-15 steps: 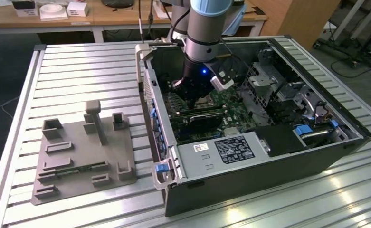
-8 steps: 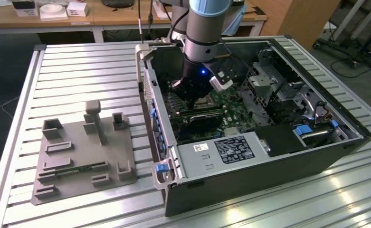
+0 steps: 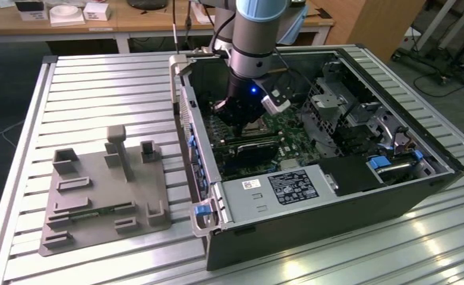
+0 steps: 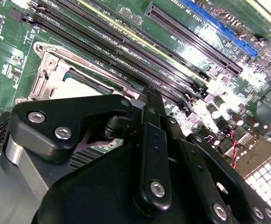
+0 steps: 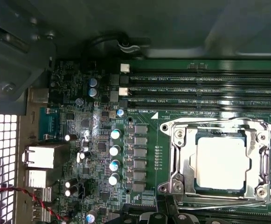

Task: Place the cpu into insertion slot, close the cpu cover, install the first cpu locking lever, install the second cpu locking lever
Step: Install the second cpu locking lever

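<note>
In the exterior view, the black gripper (image 3: 243,113) hangs low inside the open black computer case (image 3: 390,196), poised over the socket. In the second wrist view, its grip cannot be told. In the first wrist view, the square silvery-grey cpu (image 5: 220,161) sits seated in its slot, the thin silver cpu cover (image 5: 182,161) lying framed around it.

Green motherboard (image 5: 98,140) with black memory slots (image 5: 205,88); silvery-grey cpu (image 5: 220,163) inside the shiny silver cpu cover (image 5: 182,163); black gripper (image 4: 149,154); one blue slot (image 4: 219,23); ribbed silver tabletop (image 3: 97,95); grey fixture plate (image 3: 97,196)
</note>
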`<control>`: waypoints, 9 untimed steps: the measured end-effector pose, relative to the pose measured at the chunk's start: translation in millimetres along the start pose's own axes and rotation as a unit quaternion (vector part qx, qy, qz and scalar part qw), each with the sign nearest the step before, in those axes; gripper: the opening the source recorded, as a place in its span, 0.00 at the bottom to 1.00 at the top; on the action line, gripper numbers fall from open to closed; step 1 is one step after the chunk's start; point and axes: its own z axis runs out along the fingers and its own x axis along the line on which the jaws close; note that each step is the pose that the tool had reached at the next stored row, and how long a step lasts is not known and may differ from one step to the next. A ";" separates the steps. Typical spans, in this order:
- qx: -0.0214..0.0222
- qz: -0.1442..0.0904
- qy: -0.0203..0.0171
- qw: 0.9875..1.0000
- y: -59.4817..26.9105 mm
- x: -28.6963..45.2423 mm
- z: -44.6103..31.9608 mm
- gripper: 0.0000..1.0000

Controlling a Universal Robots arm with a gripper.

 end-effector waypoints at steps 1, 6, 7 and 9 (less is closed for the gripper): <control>0.000 0.000 0.000 1.000 0.8 0.0 0.1 0.10; 0.000 0.000 0.000 1.000 2.1 -0.1 1.0 0.10; 0.000 0.000 0.000 1.000 2.1 0.0 1.2 0.10; 0.000 0.001 0.000 1.000 2.1 0.0 1.5 0.10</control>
